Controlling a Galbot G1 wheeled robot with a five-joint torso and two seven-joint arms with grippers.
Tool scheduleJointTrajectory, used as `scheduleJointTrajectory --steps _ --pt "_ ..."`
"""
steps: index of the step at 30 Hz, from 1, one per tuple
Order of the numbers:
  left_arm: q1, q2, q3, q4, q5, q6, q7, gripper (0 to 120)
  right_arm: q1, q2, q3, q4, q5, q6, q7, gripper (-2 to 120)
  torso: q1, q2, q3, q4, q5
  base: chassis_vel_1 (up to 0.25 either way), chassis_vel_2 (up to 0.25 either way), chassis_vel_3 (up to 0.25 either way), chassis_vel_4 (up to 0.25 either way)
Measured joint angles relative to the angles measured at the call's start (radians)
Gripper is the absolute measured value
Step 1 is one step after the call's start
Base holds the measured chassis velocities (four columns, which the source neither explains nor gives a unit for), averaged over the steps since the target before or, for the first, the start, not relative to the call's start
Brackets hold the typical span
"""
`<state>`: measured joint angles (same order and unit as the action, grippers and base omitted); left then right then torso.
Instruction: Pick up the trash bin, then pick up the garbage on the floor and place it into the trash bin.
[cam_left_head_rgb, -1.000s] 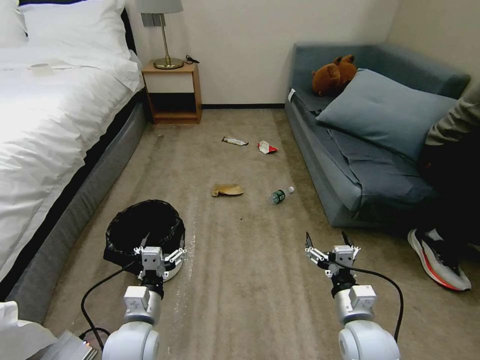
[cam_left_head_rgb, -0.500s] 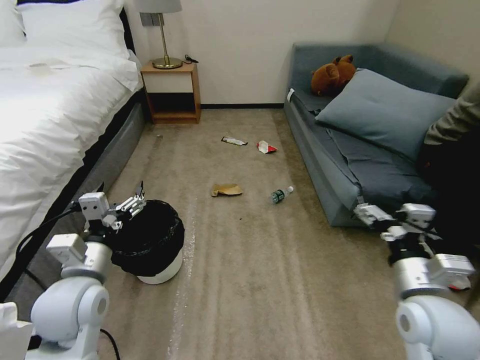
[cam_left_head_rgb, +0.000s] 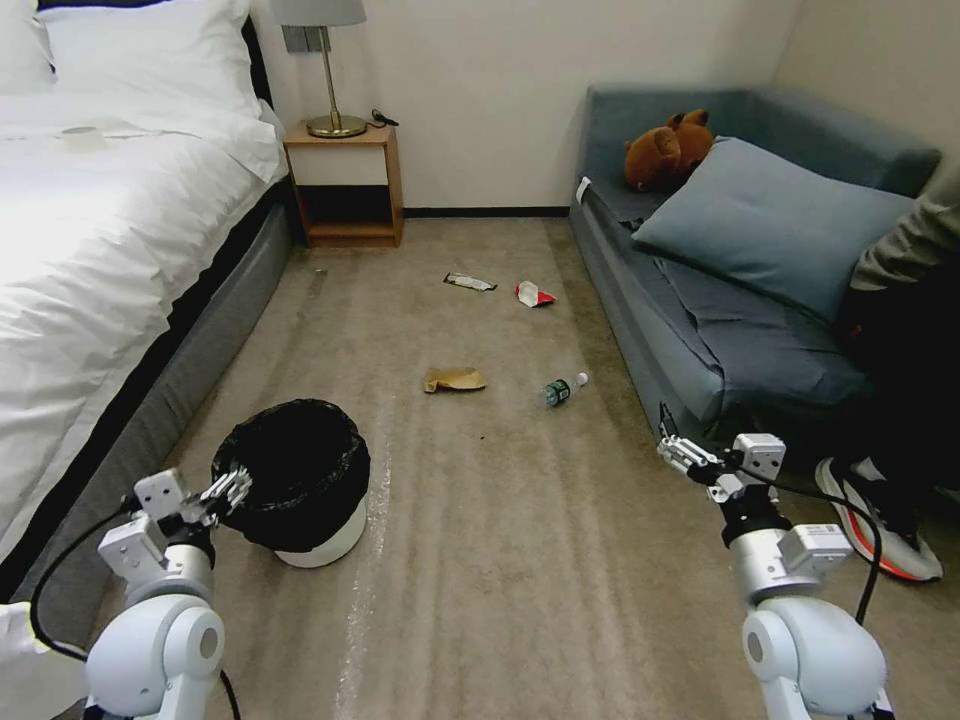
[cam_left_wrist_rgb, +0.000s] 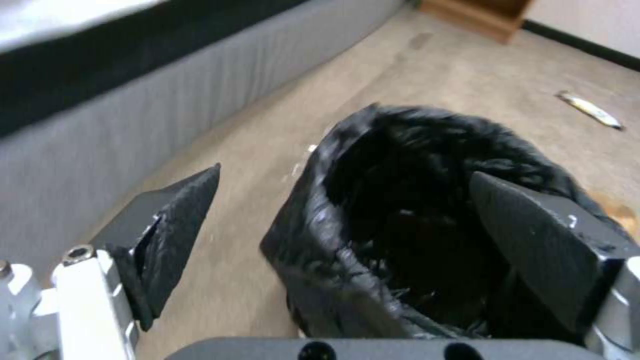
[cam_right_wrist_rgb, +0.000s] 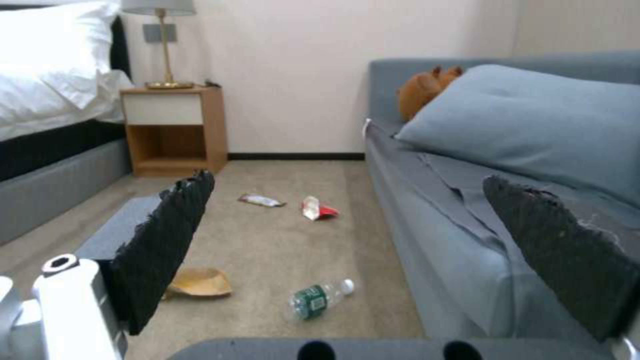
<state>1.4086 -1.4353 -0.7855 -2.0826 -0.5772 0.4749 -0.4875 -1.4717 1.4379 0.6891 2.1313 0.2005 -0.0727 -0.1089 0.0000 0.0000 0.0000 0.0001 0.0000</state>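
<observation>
The trash bin (cam_left_head_rgb: 322, 543) is white with a black bag (cam_left_head_rgb: 292, 468) over its rim and stands on the carpet at the near left. My left gripper (cam_left_head_rgb: 228, 490) is open beside the bin's left rim. In the left wrist view its fingers (cam_left_wrist_rgb: 175, 218) straddle the bagged rim (cam_left_wrist_rgb: 320, 220) with a gap on both sides. My right gripper (cam_left_head_rgb: 675, 455) is open and empty, held low by the sofa front. The garbage lies ahead: a clear bottle (cam_left_head_rgb: 563, 389) (cam_right_wrist_rgb: 320, 299), crumpled brown paper (cam_left_head_rgb: 455, 379) (cam_right_wrist_rgb: 200, 282), a red-white wrapper (cam_left_head_rgb: 533, 294) (cam_right_wrist_rgb: 317, 209) and a flat snack wrapper (cam_left_head_rgb: 468, 282) (cam_right_wrist_rgb: 262, 200).
A bed (cam_left_head_rgb: 100, 300) runs along the left and a grey sofa (cam_left_head_rgb: 720, 340) with a pillow and a teddy bear along the right. A wooden nightstand (cam_left_head_rgb: 345, 185) with a lamp stands at the far wall. Open carpet (cam_left_head_rgb: 500, 540) lies between bin and sofa.
Both arms swung outward. The left gripper has moved from above the bin's right side to its left rim. The right gripper has moved outward toward the sofa and up.
</observation>
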Motion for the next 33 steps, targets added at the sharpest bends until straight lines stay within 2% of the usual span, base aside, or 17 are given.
scheduleJointTrajectory --steps 1,3,4,7,8,11,12,14,18,24,29,33 --pt "0.0 0.0 0.0 0.0 0.0 0.0 0.0 100 0.0 0.0 0.0 0.0 0.0 0.0 0.0 100 0.0 0.0 0.0 0.0 0.0 0.0 0.0 0.0 0.0" --pt "-0.05 -0.012 0.0 0.019 -0.085 0.022 -0.096 100 -0.003 0.002 -0.002 -0.006 -0.005 0.017 -0.019 100 0.0 0.0 0.0 0.0 0.0 0.0 0.0 0.0 0.0" --pt "-0.05 -0.012 0.0 0.019 -0.085 0.022 -0.096 100 -0.003 0.002 -0.002 -0.006 -0.005 0.017 -0.019 100 0.0 0.0 0.0 0.0 0.0 0.0 0.0 0.0 0.0" --pt "-0.121 -0.016 -0.002 0.051 -0.173 0.05 -0.208 100 -0.012 0.004 -0.005 -0.008 -0.007 0.034 -0.027 100 0.0 0.0 0.0 -0.0001 0.0 0.0 0.0 0.0 0.0" --pt "-0.121 -0.016 -0.002 0.051 -0.173 0.05 -0.208 100 -0.012 0.004 -0.005 -0.008 -0.007 0.034 -0.027 100 0.0 0.0 0.0 -0.0001 0.0 0.0 0.0 0.0 0.0" --pt "-0.181 -0.018 -0.006 0.088 -0.235 0.09 -0.256 100 -0.023 0.004 -0.004 0.004 -0.004 0.048 -0.041 100 0.0 0.0 0.0 -0.0001 0.0 0.0 0.0 0.0 0.0" --pt "-0.181 -0.018 -0.006 0.088 -0.235 0.09 -0.256 100 -0.023 0.004 -0.004 0.004 -0.004 0.048 -0.041 100 0.0 0.0 0.0 -0.0001 0.0 0.0 0.0 0.0 0.0" --pt "-0.222 -0.015 0.001 0.131 -0.261 0.104 -0.278 100 -0.03 0.005 -0.003 0.01 -0.003 0.065 -0.053 100 0.0 0.0 0.0 -0.0002 0.0 0.0 0.0 0.0 0.0" --pt "-0.239 -0.014 0.003 0.171 -0.268 0.113 -0.284 100 -0.04 0.009 -0.001 0.012 -0.003 0.083 -0.06 100 0.0 0.0 0.0 -0.0002 0.0 0.0 0.0 0.0 0.0" --pt "-0.269 0.002 0.005 0.261 -0.269 0.124 -0.254 100 -0.071 0.011 0.007 0.014 -0.005 0.106 -0.094 100 0.0 0.0 0.0 -0.0001 0.0 0.0 0.0 0.0 0.0" --pt "-0.277 0.014 -0.007 0.303 -0.279 0.124 -0.251 99 -0.069 0.011 -0.02 0.013 -0.009 0.113 -0.131 100 0.0 0.0 0.0 0.0 0.0 0.0 0.0 0.0 0.0" --pt "-0.277 0.011 -0.012 0.32 -0.286 0.118 -0.242 90 -0.067 0.013 -0.033 0.002 -0.022 0.134 -0.148 100 0.0 0.0 0.0 0.0001 -0.0001 0.0 0.0 0.0 0.0"
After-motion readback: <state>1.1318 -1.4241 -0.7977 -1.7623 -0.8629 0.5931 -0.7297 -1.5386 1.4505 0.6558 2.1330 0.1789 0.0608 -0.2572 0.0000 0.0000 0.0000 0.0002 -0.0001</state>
